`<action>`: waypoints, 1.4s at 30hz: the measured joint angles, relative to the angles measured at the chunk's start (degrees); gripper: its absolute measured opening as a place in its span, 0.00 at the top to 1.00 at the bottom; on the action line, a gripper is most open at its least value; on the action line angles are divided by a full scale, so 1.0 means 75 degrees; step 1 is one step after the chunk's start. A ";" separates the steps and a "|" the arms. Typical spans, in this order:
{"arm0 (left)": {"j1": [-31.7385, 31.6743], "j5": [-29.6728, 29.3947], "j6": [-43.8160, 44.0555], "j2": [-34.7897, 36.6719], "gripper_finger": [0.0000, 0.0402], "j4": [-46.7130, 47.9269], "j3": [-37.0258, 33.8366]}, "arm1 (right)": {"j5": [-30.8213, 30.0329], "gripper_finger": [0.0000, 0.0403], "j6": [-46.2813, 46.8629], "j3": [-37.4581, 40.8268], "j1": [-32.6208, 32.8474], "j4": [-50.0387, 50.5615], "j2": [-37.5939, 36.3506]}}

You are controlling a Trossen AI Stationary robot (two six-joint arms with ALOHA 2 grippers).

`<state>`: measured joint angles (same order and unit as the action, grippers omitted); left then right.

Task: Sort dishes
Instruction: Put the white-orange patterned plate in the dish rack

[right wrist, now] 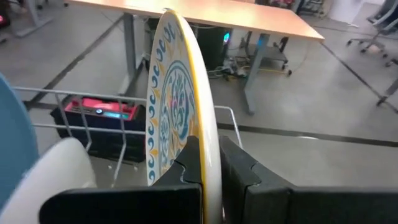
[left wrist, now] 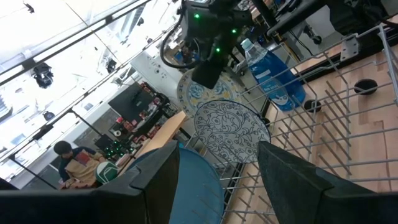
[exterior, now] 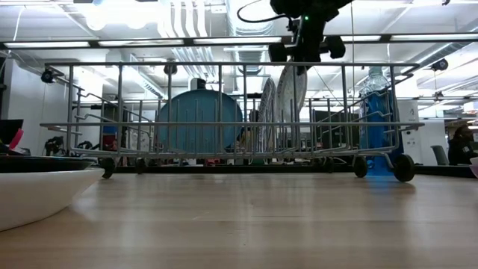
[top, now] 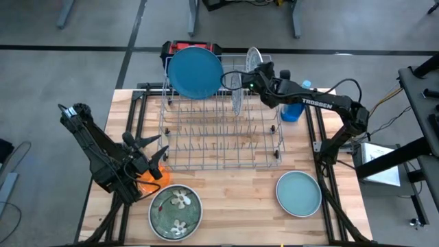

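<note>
High view: right gripper [top: 251,77] is over the back edge of the wire rack [top: 223,147], clamped on the rim of a patterned plate [top: 253,58] held on edge, presumably so it can drop between the tines. A blue plate [top: 195,72] already stands upright at the rack's back left. The left gripper [top: 145,152] waits at the rack's front left corner, fingers spread, holding nothing; an orange plate [top: 152,175] lies just beside it. A green flowered plate [top: 175,209] and a teal plate [top: 299,193] lie flat on the table [top: 233,209] in front, not yet racked.

Low view: plates stand on edge inside the rack, blue one left of centre; a blue bottle [exterior: 375,123] stands behind the right end.

Left wrist view: open fingers frame the rack; a second patterned plate [left wrist: 231,130] stands in the tines just before the held one.

Right wrist view: fingers pinch the yellow-rimmed plate's edge, keeping it vertical.
</note>
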<state>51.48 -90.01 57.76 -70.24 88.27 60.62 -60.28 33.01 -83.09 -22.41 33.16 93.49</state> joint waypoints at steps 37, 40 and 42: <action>0.0000 -0.0001 0.0000 0.0000 0.49 -0.0026 0.0000 | -0.0094 0.98 -0.0645 -0.0277 -0.0207 -0.0094 0.0191; 0.0000 -0.0001 0.0000 0.0000 0.49 -0.0026 0.0000 | -0.0074 0.98 -0.0632 -0.0272 -0.0226 -0.0092 0.0241; 0.0000 -0.0001 0.0000 0.0000 0.49 -0.0026 0.0000 | -0.0057 0.98 -0.0627 -0.0268 -0.0246 -0.0100 0.0245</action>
<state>51.48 -90.02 57.76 -70.24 88.07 60.62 -60.71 28.32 -85.10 -24.26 32.41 95.33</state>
